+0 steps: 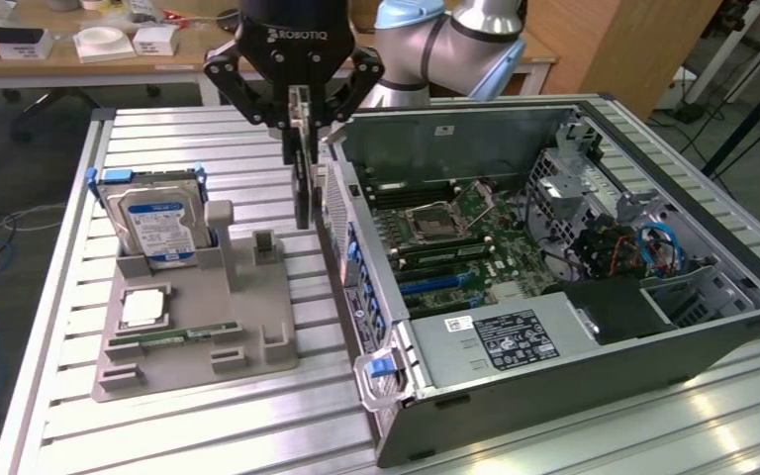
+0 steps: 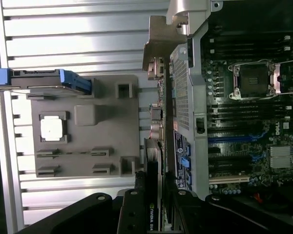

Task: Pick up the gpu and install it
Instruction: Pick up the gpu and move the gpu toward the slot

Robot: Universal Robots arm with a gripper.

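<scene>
Gripper (image 1: 305, 124): closed on the gpu (image 1: 306, 188), clamping its upper edge.

Gpu: held on edge and hanging straight below the gripper, over the bench (image 1: 155, 426), in the gap between the grey fixture tray (image 1: 254, 327) and the open computer case (image 1: 592, 327). The silver end bracket (image 2: 161, 41) shows in the wrist view.

Grey fixture tray: below the gripper, toward the exterior view's left. It carries an upright hard drive (image 1: 155, 223), a processor chip (image 1: 142, 307) and a memory stick (image 1: 169, 336).

Computer case: just beside the gripper, toward the exterior view's right, side panel off and motherboard (image 1: 486, 247) exposed.
</scene>
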